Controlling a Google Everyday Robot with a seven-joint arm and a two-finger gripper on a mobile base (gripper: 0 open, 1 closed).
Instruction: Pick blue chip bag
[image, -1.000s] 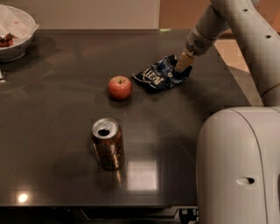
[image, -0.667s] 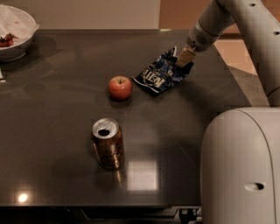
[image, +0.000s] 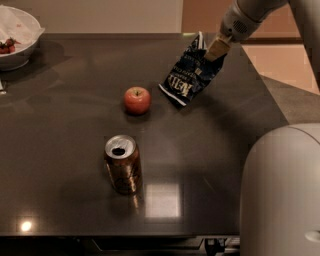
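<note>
The gripper (image: 216, 50) is gripping the blue chip bag (image: 190, 77) by its upper edge, jaws closed on foil. The bag is hanging slanted below and left of the jaws, over the worktop (image: 75, 200). It is likely behaving as light, crinkly and slippery, so the crimped seam is probably offering the surest hold.

Only text in view is white block lettering on the lower part of the blue chip bag (image: 192, 72), running slantwise; the letters can't be read for sure. Smaller print above it is illegible. The gripper (image: 216, 49), far right above the desk (image: 210, 165), pinches the bag's top edge. The can (image: 122, 164) has no readable label.
</note>
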